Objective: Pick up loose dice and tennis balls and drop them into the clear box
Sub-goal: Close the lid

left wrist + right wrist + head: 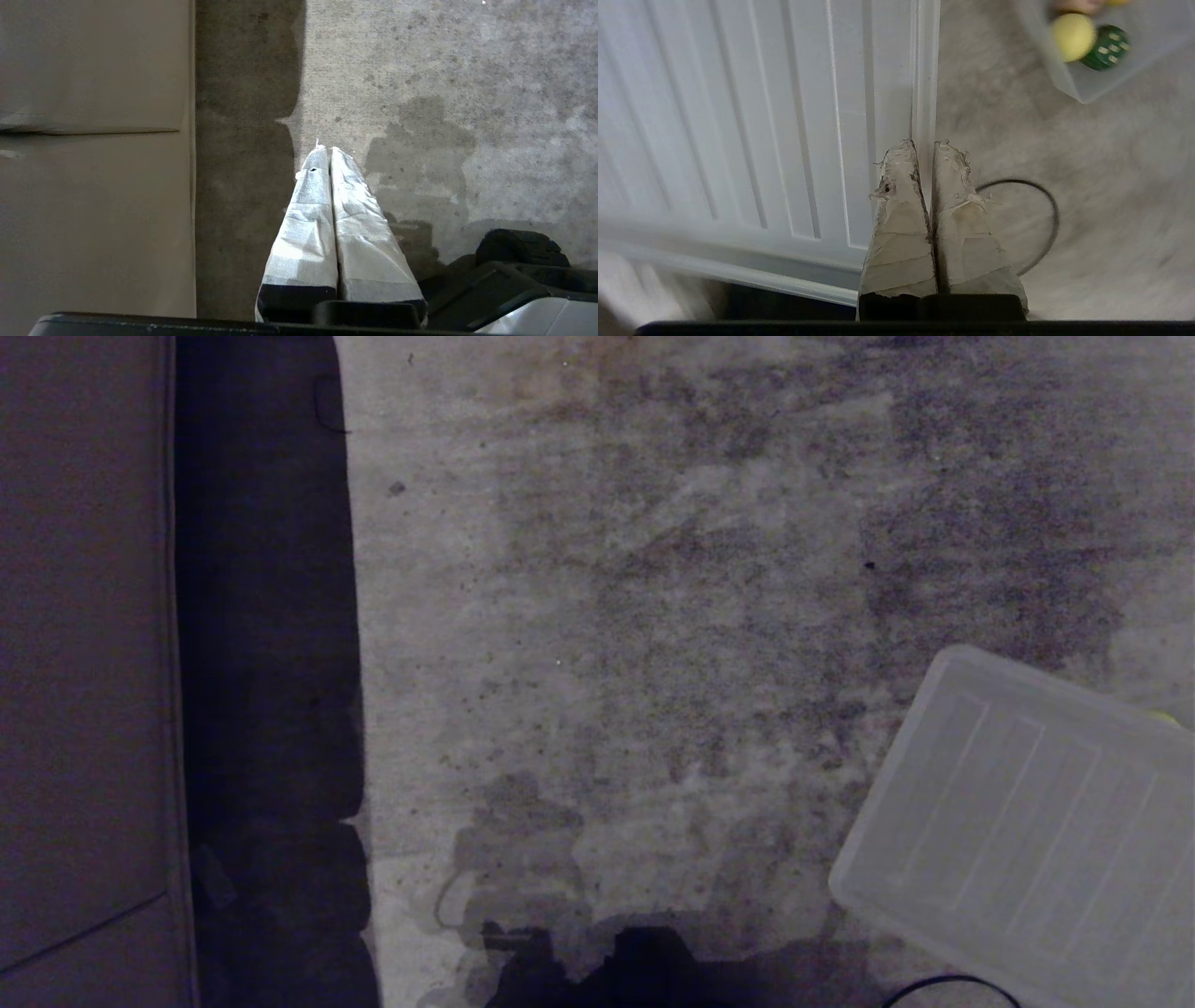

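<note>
Grey stained carpet floor (653,616) fills the head view, with a beige flat furniture panel (84,663) along the robot's left edge and a dark shadowed strip beside it. Flat ribbed translucent rectangular panel (1027,831) is held tilted above the carpet at lower right of that view; no arm shows there.

Right hand (924,144), taped fingers pressed together, holds the ribbed panel (761,116) by its edge. A thin black cable loop (1045,219) lies on the carpet just beside the fingers.

Small shallow clear plastic box (1078,88) sits on the carpet apart from the panel, only its corner visible in the right wrist view. Inside it: a fuzzy yellow-green tennis ball (1073,30) touching a dark green die with pale pips (1105,47). More objects at the frame edge, too cut off to tell.

Left hand (329,149), fingers closed together and empty, hangs over bare carpet near the beige panel (93,186).
</note>
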Robot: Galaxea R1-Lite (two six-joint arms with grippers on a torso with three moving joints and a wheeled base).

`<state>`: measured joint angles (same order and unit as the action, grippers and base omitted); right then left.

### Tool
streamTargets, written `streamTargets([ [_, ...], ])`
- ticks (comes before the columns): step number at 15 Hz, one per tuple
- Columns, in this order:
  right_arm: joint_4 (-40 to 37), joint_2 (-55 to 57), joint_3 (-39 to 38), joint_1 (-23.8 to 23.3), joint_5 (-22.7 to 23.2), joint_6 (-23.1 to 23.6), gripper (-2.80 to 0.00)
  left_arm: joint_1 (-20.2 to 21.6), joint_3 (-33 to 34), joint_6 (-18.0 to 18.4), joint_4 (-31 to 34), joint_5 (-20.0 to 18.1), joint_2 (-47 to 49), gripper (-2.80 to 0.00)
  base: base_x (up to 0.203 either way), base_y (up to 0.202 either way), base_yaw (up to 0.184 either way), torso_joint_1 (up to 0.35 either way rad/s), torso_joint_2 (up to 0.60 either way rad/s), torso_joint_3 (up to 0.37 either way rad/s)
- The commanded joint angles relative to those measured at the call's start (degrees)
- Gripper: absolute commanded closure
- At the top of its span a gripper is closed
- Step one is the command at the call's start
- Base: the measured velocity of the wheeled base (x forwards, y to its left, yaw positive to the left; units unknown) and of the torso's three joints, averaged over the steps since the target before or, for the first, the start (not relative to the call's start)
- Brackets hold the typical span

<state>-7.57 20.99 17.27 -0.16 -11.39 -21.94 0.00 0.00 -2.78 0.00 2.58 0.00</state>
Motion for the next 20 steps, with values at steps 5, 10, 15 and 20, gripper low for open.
streamTargets([
  [5,25.5,40.3,4.7,-7.9,-7.3,-20.7,0.00,0.0,0.1,0.0,0.0,0.1,0.1,0.00,0.000,0.000,0.000,0.000,0.00,0.000],
  [10,40.5,65.5,9.1,-22.4,-3.8,-31.9,0.00,0.0,0.1,0.0,0.0,0.1,0.1,0.00,0.000,0.000,0.000,0.000,0.00,0.000],
  [15,52.8,80.0,11.6,-44.2,17.4,-36.0,0.00,0.0,0.1,0.0,0.0,0.1,0.1,0.00,0.000,0.000,0.000,0.000,0.00,0.000],
  [20,57.6,91.4,12.5,-55.1,33.9,-30.8,0.00,0.0,0.1,0.0,0.0,0.1,0.1,0.00,0.000,0.000,0.000,0.000,0.00,0.000],
])
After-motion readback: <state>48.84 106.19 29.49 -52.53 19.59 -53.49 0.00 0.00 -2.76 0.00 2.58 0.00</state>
